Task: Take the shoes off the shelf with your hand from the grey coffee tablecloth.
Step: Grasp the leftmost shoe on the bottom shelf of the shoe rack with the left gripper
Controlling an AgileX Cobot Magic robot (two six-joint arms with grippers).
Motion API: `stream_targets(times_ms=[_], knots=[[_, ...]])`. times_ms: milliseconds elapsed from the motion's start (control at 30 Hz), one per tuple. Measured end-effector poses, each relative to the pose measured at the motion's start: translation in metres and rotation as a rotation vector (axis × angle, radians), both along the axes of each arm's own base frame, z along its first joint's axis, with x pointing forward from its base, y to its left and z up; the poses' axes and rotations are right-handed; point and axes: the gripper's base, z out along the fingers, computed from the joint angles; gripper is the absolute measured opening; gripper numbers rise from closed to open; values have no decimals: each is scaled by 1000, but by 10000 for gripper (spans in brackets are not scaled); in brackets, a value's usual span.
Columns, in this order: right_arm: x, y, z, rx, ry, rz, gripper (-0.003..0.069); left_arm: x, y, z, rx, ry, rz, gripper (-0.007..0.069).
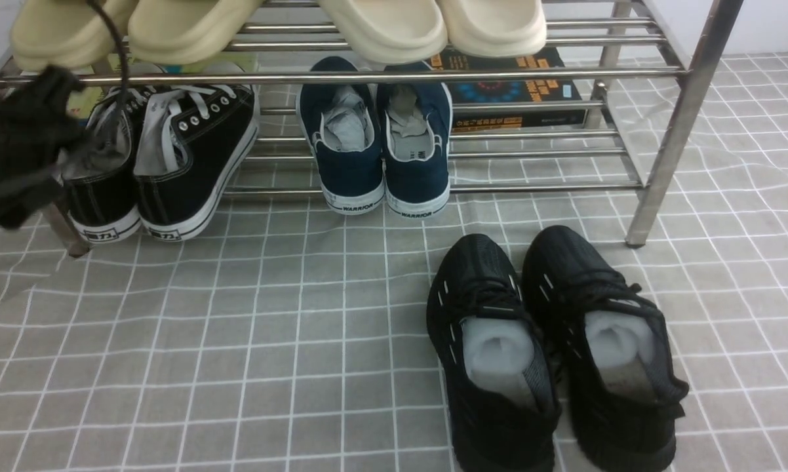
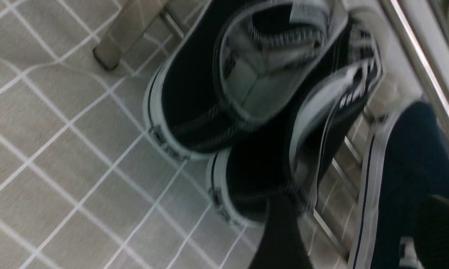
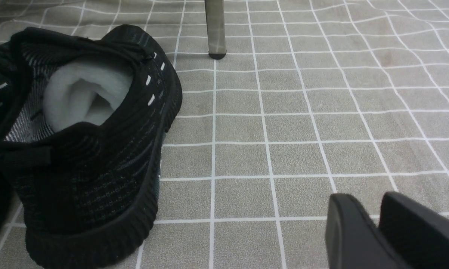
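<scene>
The shoes (image 1: 164, 157), black canvas sneakers with white laces and soles, sit heels outward at the left end of the shelf's (image 1: 341, 77) lower tier. They fill the left wrist view (image 2: 254, 112). My left gripper (image 1: 20, 151) is a blurred black shape at the left edge, just left of the sneakers. In its wrist view it (image 2: 359, 235) is open and empty, with one finger (image 2: 280, 235) by the nearer sneaker's heel and the other over a navy shoe. My right gripper (image 3: 366, 209) is partly open and empty low over the grey grid tablecloth (image 1: 236, 341), out of the front view.
Navy WARRIOR slip-ons (image 1: 381, 144) stand mid-shelf beside the sneakers. Beige slippers (image 1: 381, 26) lie on the top tier and a book (image 1: 512, 85) at the lower back. All-black mesh running shoes (image 1: 551, 354) stand on the cloth, left of the right gripper (image 3: 90, 142). A shelf leg (image 1: 656, 177) stands at right.
</scene>
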Motion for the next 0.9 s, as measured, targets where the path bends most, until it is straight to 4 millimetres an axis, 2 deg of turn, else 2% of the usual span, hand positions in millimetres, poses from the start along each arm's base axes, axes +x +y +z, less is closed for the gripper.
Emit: stream_targets(times_ms=[100,133,200,367,600,700,800,867,900], knots=[[0,0,0,0,0,0,153,30,10,-10,-22,57,57,564],[0,0,0,0,0,0,153,31,10,-12,-19,68,57,566],[0,0,0,-1,0,0,155,45,13,-27,-9,143,65,575],[0,0,0,-2,0,1,162,59,14,-49,-14,193,77,575],[0,0,0,-3,0,1,172,68,16,-64,8,221,77,556],[0,0,0,-3,-1,1,179,70,18,-69,31,229,78,469],[0,0,0,-3,-1,1,184,69,19,-73,48,257,85,296],[0,0,0,-2,-1,1,188,69,20,-73,54,266,90,215],[0,0,0,-2,-1,1,188,68,21,-73,55,268,91,197]])
